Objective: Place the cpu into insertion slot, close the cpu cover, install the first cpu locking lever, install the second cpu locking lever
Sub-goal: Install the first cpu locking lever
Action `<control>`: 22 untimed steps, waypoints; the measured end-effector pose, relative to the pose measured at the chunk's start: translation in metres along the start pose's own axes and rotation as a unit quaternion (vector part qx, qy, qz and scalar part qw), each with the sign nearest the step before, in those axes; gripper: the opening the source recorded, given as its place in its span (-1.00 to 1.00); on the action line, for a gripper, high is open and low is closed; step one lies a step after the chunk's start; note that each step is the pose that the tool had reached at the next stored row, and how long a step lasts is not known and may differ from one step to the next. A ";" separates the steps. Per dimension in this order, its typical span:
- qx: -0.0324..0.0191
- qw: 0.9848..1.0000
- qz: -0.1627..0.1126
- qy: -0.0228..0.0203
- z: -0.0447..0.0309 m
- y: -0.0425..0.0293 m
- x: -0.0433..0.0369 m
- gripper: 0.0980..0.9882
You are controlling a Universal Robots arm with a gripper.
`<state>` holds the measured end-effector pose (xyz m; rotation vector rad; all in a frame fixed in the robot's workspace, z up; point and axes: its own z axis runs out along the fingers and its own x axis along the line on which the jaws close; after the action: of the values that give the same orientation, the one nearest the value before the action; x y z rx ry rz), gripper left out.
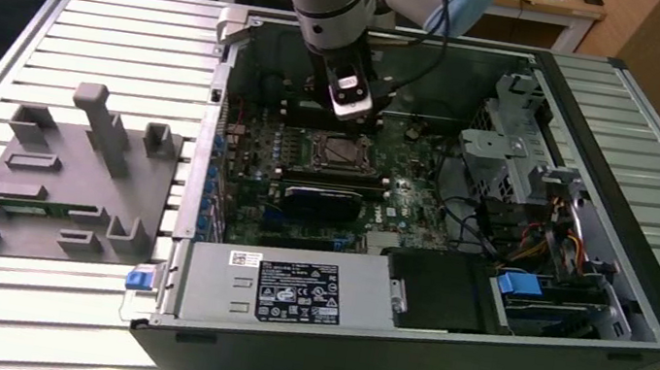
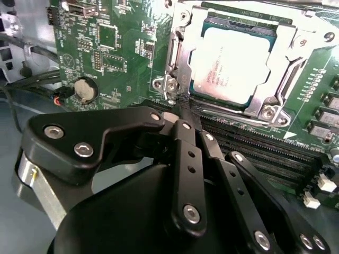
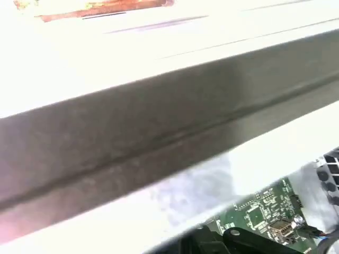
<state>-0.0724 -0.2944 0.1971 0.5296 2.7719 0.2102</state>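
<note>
The black two-fingered gripper [image 2: 186, 113] has its slim fingers drawn together at the tips, right at the corner of the thin silvery metal cpu cover [image 2: 271, 95]; whether anything thin is pinched between them cannot be told. The cover lies flat over the small square cpu with its pale silvery metal top [image 2: 233, 61], which shows through the cover's square window. In the exterior view the grey arm reaches down into the open black computer case [image 1: 627, 298], which lies on the slatted metal bench [image 1: 117, 35], and the gripper [image 1: 352, 108] hangs close above the silver-rimmed insertion slot [image 1: 315, 147] on the green motherboard [image 2: 116, 47]. Long black memory slots [image 2: 265, 151] run just beside the socket. A grey moulded fixture [image 1: 69, 176] rests on the bench toward the exterior view's left.
</note>
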 end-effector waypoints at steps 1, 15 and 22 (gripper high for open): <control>0.000 1.000 0.000 0.000 -0.0019 0.0004 -0.0005 -0.99; 0.002 1.000 0.001 0.005 -0.0132 0.0034 -0.0054 -0.99; 0.026 0.998 0.004 0.051 -0.0112 0.0052 -0.0103 -0.99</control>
<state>-0.0652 -0.2944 0.2115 0.5574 2.8824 0.1705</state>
